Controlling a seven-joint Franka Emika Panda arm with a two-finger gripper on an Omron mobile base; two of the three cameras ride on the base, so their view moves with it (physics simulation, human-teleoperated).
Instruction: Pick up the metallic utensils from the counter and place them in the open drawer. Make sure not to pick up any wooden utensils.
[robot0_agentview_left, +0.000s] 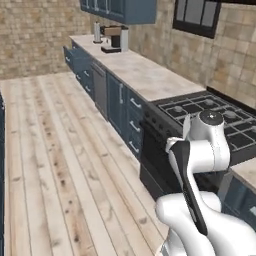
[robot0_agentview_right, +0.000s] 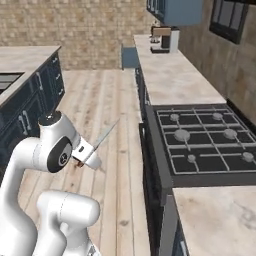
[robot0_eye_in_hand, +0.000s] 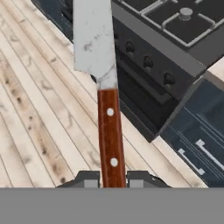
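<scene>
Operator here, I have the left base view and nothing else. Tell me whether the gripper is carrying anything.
Observer: Yes. The gripper is shut on the small knife with the silver-grey blade and reddish-brown handle; the hand view shows the handle between the finger tips.
Operator: Give me the blade's direction.
Observer: In the right base view the blade slants up and away from the hand, out over the pale wooden plank floor.
Operator: Report what lies beyond the knife.
Observer: The hand view shows the black stove front with round knobs past the blade, and beside it a dark blue cabinet with silver handles.
</scene>
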